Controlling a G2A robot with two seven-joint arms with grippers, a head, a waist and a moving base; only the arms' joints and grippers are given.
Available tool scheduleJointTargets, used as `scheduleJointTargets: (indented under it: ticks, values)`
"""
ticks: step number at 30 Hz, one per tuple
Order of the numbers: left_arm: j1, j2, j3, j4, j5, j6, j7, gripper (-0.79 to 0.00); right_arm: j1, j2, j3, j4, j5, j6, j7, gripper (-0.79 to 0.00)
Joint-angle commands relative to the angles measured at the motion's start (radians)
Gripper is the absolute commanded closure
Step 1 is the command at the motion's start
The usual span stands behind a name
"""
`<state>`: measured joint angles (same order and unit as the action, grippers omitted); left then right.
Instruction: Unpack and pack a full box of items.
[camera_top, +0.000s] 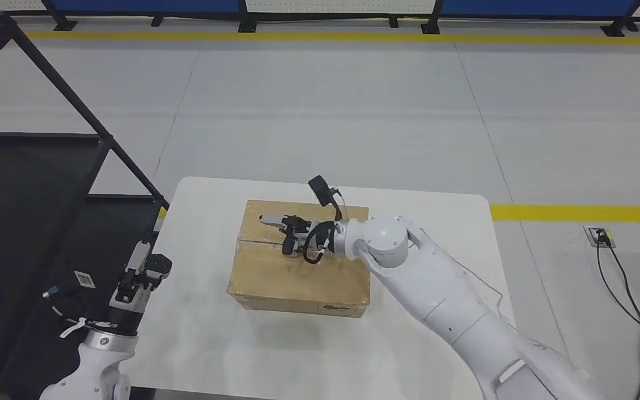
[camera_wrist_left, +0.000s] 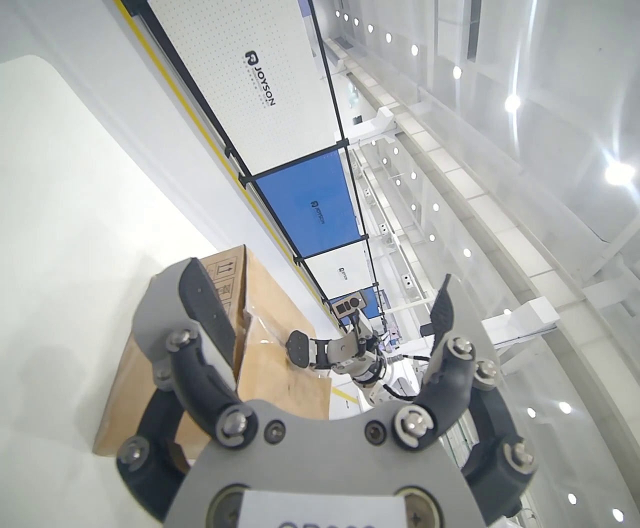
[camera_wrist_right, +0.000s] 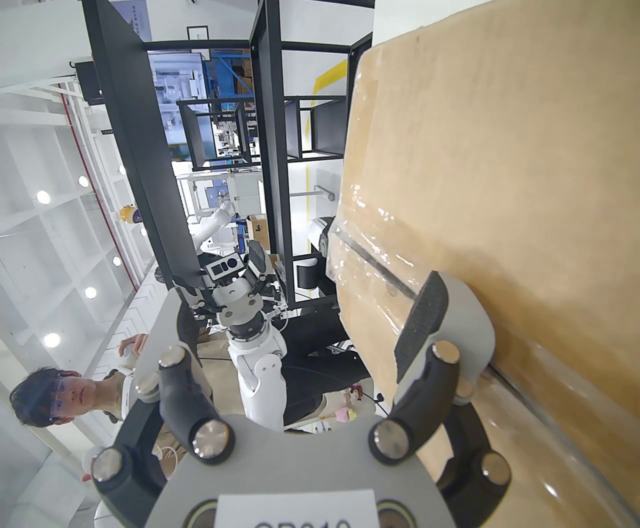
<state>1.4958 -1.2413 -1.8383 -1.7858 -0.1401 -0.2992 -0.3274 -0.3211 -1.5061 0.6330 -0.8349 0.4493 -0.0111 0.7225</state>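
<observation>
A closed brown cardboard box (camera_top: 300, 270) stands in the middle of the white table (camera_top: 440, 220), its top seam covered with clear tape. My right gripper (camera_top: 290, 235) is over the box top near its far edge, open. In the right wrist view one finger (camera_wrist_right: 425, 320) lies against the taped seam of the box (camera_wrist_right: 500, 175), with nothing held in the right gripper (camera_wrist_right: 305, 320). My left gripper (camera_wrist_left: 325, 305) is open and empty, off the table's left edge (camera_top: 148, 265), pointing past the box (camera_wrist_left: 280, 345) and tilted upward.
A black metal frame (camera_top: 70, 100) and a dark panel stand left of the table. Bare table surface lies on every side of the box, widest at the right and front. Yellow floor lines run beyond the table.
</observation>
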Motion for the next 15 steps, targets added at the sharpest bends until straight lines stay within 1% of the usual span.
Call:
scheduleJointTargets:
  ticks: [1, 8, 15]
  values:
    - [0.001, 0.001, -0.003, 0.008, -0.006, -0.002, -0.005, -0.785, 0.013, -0.022, -0.018, 0.022, 0.011, -0.008, -0.006, -0.785]
    - [-0.009, 0.006, -0.015, 0.029, -0.023, -0.005, -0.035, -0.785, 0.052, -0.096, -0.064, 0.105, 0.037, -0.042, -0.021, -0.785]
    - [-0.025, 0.010, -0.006, 0.057, -0.025, -0.002, -0.066, -0.785, 0.076, -0.158, -0.085, 0.182, 0.054, -0.084, -0.045, -0.785]
